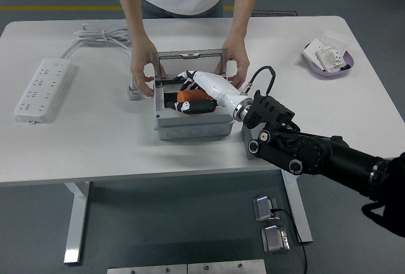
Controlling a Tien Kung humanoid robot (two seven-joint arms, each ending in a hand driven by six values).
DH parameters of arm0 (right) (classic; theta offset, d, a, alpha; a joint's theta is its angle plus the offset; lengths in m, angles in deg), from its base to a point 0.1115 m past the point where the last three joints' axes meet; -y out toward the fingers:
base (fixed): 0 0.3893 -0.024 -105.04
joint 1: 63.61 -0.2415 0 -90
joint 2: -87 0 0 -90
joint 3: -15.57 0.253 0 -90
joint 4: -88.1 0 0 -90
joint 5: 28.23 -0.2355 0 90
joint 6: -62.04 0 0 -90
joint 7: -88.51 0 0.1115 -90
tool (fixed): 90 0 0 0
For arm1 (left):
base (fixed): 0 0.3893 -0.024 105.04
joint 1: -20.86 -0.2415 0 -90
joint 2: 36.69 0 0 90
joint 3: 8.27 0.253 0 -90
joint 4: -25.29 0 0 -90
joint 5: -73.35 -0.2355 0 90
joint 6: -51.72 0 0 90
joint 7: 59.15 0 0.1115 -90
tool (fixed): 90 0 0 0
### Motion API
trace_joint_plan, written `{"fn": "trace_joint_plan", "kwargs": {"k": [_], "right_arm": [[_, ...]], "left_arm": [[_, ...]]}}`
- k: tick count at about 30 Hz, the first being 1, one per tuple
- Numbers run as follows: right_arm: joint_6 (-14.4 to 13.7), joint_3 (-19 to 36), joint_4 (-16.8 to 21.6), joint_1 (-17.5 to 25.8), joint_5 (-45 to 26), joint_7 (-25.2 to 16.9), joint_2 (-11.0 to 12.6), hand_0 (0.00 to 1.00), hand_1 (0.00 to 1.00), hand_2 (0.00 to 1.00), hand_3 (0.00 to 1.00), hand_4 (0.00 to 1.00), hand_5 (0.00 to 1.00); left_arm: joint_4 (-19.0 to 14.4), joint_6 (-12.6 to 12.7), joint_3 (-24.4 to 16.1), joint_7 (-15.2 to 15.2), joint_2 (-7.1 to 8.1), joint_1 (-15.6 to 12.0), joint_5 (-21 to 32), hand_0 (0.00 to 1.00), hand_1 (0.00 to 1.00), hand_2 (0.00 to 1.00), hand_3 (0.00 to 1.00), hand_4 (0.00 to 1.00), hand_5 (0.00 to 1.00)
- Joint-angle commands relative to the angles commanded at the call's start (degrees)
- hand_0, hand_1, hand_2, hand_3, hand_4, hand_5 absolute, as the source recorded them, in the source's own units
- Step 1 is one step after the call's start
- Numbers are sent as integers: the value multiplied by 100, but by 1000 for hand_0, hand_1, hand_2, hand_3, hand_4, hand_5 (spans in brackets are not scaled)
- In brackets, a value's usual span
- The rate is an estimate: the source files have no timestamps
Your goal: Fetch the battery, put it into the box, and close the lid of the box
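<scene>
A grey box (190,127) stands at the table's middle with its lid (192,54) raised upright at the back. An orange and black battery (193,104) lies inside the box. My right hand (187,83), white with dark fingertips, reaches in from the right and has the battery between its thumb in front and its fingers behind. A person at the far side holds the box and lid with one hand (142,68) on the left side and the other hand (236,65) on the right. My left arm does not show.
A white power strip (41,88) lies at the left with its cable (101,33) coiled at the back. A small white plug (132,92) lies left of the box. A purple tray (329,59) with small packs stands at the back right.
</scene>
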Motion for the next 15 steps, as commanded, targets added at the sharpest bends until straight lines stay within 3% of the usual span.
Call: {"fn": "trace_joint_plan", "kwargs": {"k": [10, 15], "right_arm": [[79, 419, 142, -37, 341, 27, 145, 596, 567, 652, 789, 936, 670], [115, 682, 503, 26, 555, 173, 289, 600, 548, 640, 775, 937, 677]], "left_arm": [[5, -95, 28, -24, -23, 28, -5, 641, 691, 603, 590, 617, 71], [0, -98, -15, -42, -34, 7, -46, 640, 691, 601, 590, 607, 60]]}}
